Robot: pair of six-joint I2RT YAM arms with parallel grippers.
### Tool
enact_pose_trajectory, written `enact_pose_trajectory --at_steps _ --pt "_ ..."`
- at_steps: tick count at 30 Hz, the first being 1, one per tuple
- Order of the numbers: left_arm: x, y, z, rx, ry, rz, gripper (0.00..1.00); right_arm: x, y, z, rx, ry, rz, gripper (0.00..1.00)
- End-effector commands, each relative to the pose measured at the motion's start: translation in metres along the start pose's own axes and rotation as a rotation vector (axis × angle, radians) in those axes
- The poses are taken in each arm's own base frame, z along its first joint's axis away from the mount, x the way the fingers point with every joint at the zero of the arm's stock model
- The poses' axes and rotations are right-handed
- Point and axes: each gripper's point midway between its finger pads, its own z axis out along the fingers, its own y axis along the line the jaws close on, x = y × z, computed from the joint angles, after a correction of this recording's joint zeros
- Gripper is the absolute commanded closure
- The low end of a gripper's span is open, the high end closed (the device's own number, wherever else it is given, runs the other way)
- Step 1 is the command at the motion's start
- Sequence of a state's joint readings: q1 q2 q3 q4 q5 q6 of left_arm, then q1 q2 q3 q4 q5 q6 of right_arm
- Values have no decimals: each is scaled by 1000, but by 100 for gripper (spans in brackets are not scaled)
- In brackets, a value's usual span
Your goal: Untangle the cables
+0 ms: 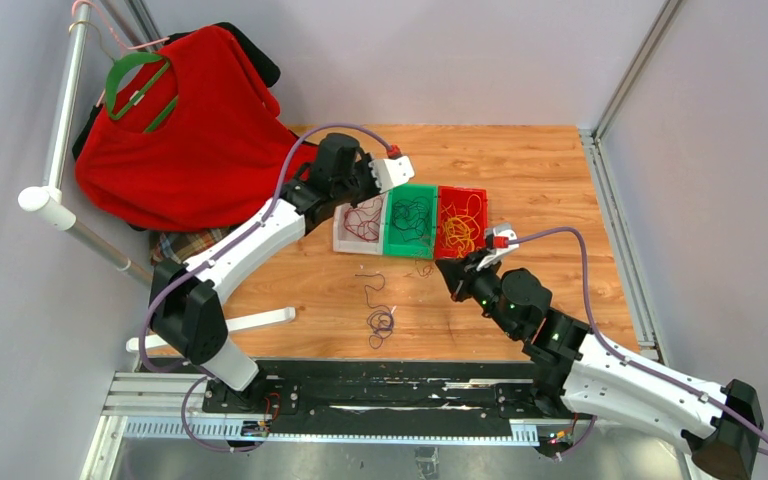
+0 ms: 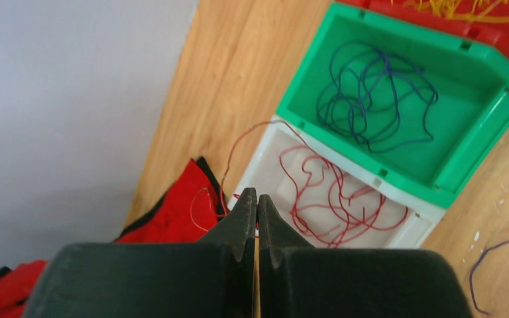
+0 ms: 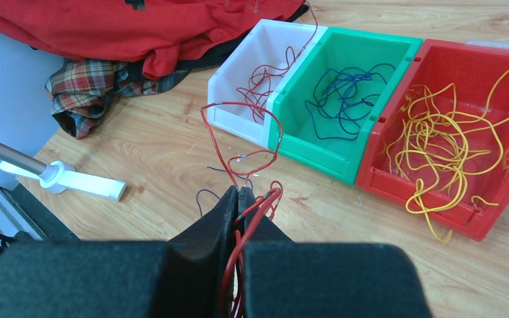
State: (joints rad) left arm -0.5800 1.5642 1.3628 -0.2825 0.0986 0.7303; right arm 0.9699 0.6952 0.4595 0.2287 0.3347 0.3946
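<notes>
Jaws of the left arm (image 1: 260, 235) are seen pressed together in the left wrist view, with no gap between the tips. One thin red strand (image 2: 228, 165) is drawn up out of the white bin (image 2: 265, 159), over its rim and to those tips, where it appears to be pinched. Jaws of the right arm (image 1: 600, 370) are closed as well, clamped on a red loop (image 3: 263, 207) that passes between them and arches up over the surface (image 1: 530, 170) in the middle of the right wrist view.

Three bins are set side by side and touching at the centre of the top view. More red cables (image 2: 331, 199) are coiled in the white bin. Dark purple cables (image 2: 371, 99) are heaped in the green bin (image 2: 477, 165) beside it. Yellow cables (image 3: 444, 139) are piled in the red bin (image 3: 397, 179) at the right of the row, with one end hung over the front wall.

A small tangle (image 1: 380, 320) of dark red and purple wire is left on the wood below the bins, between the two arms.

At the upper left of the top view a red shirt (image 1: 190, 130) on a green hanger (image 1: 125, 75) is draped beside a white pole (image 1: 60, 120), and a plaid cloth (image 3: 93, 79) is bunched under it.
</notes>
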Motion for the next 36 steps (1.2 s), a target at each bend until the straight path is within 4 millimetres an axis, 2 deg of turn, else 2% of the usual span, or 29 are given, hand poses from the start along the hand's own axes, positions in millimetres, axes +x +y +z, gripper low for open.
enact_pose_trajectory --at_steps 1,6,11,14,18,25,30,33,36 --pt "31 -7 4 9 75 -11 99 -6 -14 -1 54 -20 -21 100" --pt "55 -30 7 68 136 -14 100 -10 -18 -1 72 -21 -29 99" --pt "62 -51 16 141 144 -80 100 -10 -23 0 88 -16 -31 99" --pt "68 -64 27 192 152 -132 100 -11 -25 1 96 -15 -31 99" --pt "87 -78 45 227 178 -195 100 -14 -27 1 104 -12 -37 100" --pt "109 -81 67 226 173 -268 100 -17 -33 1 122 -11 -41 100" --pt "102 -77 60 244 163 -354 99 -20 -36 1 129 -12 -42 99" --pt "82 -71 46 291 121 -432 86 -24 -35 2 126 -15 -43 99" --pt "65 -63 30 325 78 -480 61 -26 -35 5 125 -10 -43 100"
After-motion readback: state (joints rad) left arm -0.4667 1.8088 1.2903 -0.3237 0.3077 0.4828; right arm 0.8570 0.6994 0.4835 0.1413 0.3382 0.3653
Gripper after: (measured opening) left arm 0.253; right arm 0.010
